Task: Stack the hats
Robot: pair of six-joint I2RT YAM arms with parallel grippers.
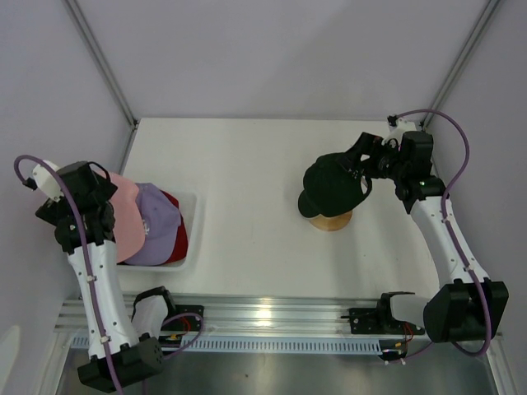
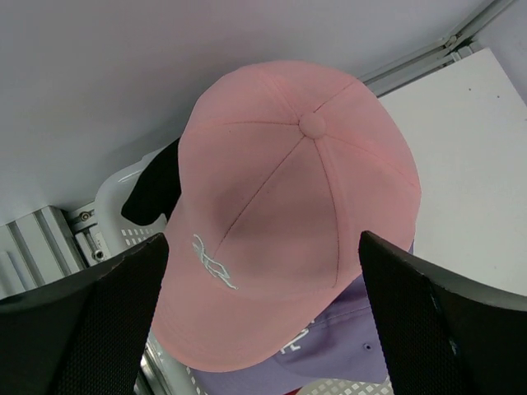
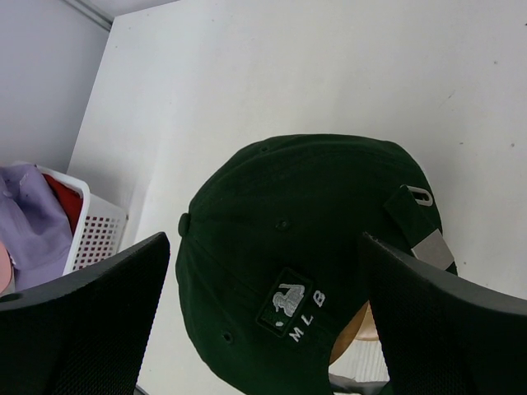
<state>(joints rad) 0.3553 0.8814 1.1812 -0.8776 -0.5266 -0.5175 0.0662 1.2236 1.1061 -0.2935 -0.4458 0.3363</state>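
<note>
1. The left gripper point(image 1: 85, 204) is standing wide open above the white mesh basket point(image 1: 191, 247) at the table's point(image 1: 247, 164) left side. It is gripping nothing.
2. In the left wrist view, the left gripper point(image 2: 263, 240) is showing its two dark fingers point(image 2: 90, 321) spread far apart. The pink cap point(image 2: 280, 214) is lying below, between them, and no contact is showing.
3. The right gripper point(image 1: 362, 162) is hanging fully open too, just beside the right flank of the dark cap point(image 1: 329, 185). I cannot tell whether a finger is brushing the fabric.
4. Through the right wrist camera, the right gripper point(image 3: 263, 239) is framing the dark cap point(image 3: 313, 247) from above, with nothing clamped.
5. The dark cap is sitting on the round wooden stand point(image 1: 331, 220), near the middle-right of the table.
6. The pink cap point(image 1: 123, 214) is lying topmost in the basket. The lavender cap point(image 1: 156, 234) is lying just beside it and partly under it, and the red cap point(image 1: 177, 230) is peeking out at the lavender cap's right edge.
7. A black piece of fabric point(image 2: 156, 189) is poking out from beneath the pink cap's far side.
8. The dark cap's rear patch is reading "MLB" in white beside a small batter emblem, and a grey tab on its strap is showing no legible text.
9. The pink cap is carrying a white stitched monogram that is too tangled to read.
</note>
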